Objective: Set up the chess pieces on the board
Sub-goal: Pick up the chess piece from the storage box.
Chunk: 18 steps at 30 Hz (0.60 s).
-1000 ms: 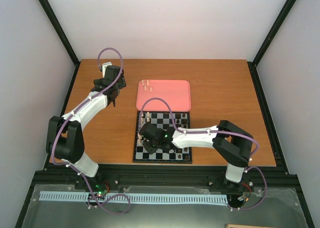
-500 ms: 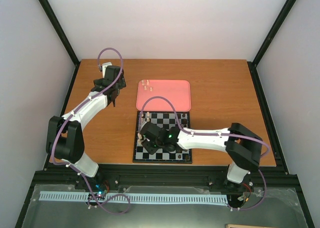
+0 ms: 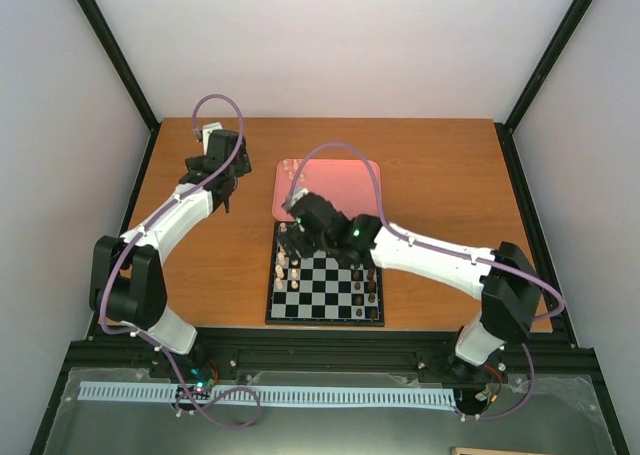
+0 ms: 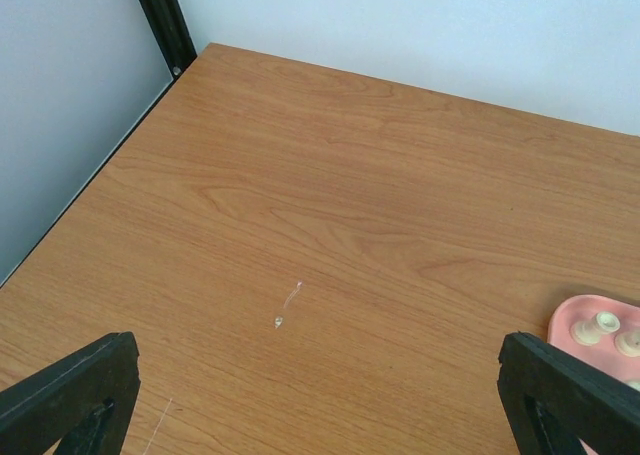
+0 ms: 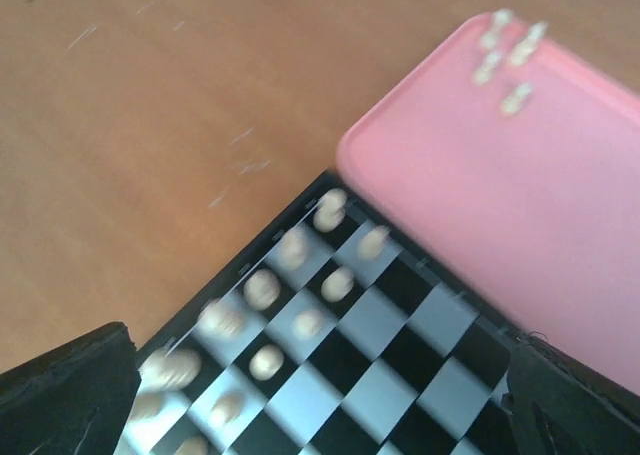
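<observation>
The board (image 3: 330, 287) lies at the table's near middle. Several cream chess pieces (image 3: 288, 265) stand in its two left columns, blurred in the right wrist view (image 5: 262, 288). Several more cream pieces (image 5: 505, 60) lie in the far left corner of the pink tray (image 5: 520, 205). My right gripper (image 3: 300, 220) hovers over the board's far left corner, by the tray's near edge. Its jaws (image 5: 320, 395) are open with nothing between them. My left gripper (image 3: 225, 190) hangs open over bare table left of the tray, and its wrist view shows only wood between its fingers (image 4: 75, 395).
Dark brown pieces (image 3: 370, 285) stand along the board's right column. The pink tray (image 3: 345, 180) sits just beyond the board, partly covered by my right arm and its cable. The tray's corner with two pieces (image 4: 605, 325) shows at the left wrist view's right edge.
My right gripper has opened and moved from the board's near left part toward its far edge by the tray. The left arm has not moved.
</observation>
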Each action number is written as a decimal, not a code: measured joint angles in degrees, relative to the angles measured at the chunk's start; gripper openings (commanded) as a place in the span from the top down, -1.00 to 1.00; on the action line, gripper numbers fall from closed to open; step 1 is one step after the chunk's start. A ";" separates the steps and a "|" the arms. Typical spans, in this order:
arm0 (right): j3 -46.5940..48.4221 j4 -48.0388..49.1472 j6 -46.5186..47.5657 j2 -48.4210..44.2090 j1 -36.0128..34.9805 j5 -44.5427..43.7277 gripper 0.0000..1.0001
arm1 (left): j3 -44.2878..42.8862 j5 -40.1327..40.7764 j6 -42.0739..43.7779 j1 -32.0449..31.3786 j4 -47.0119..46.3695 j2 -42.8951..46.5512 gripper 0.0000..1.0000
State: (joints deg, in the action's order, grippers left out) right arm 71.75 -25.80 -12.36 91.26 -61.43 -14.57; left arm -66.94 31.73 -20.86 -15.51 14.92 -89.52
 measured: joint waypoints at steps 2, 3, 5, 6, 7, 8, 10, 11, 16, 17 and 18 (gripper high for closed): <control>2.40 0.70 0.96 1.79 3.13 0.28 -1.00 | 0.00 -0.02 0.00 0.00 0.02 0.37 -1.00; 4.09 1.22 1.53 3.32 5.09 0.46 -1.00 | 0.00 -0.02 0.00 0.00 0.02 0.55 -1.00; 7.13 1.64 2.56 6.27 7.82 1.03 -1.00 | 0.02 -0.04 0.00 0.00 0.02 0.94 -0.99; 9.75 1.38 3.26 8.59 9.46 1.60 -1.00 | 0.02 -0.04 0.00 0.00 0.02 1.14 -0.99; 12.28 1.55 3.87 10.95 10.80 2.23 -1.00 | 0.02 -0.04 0.00 0.00 0.02 1.31 -0.99; 15.39 1.25 4.46 13.62 12.09 2.82 -1.00 | 0.02 -0.04 0.00 0.00 0.02 1.53 -0.99; 21.88 1.16 5.64 19.39 14.58 4.17 -0.91 | 0.02 -0.02 0.00 0.00 -0.02 1.77 -0.99; 25.68 0.92 6.14 22.69 15.89 4.90 -0.86 | 0.02 -0.02 0.00 0.00 -0.02 1.84 -1.00; 43.39 -2.89 8.24 36.30 21.38 8.52 -0.54 | 0.09 -0.02 0.00 0.00 -0.02 1.84 -1.00; 48.06 -3.98 8.35 39.26 22.47 9.33 -0.49 | 0.11 -0.02 0.00 0.00 -0.02 1.84 -0.99; 52.06 -4.52 8.52 41.92 23.43 10.38 -0.47 | 0.11 0.00 -0.02 0.00 -0.02 1.84 -1.00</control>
State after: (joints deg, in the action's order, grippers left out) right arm 123.81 -30.33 -3.84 133.19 -38.00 -4.19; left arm -66.83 31.73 -20.88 -15.51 14.90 -87.68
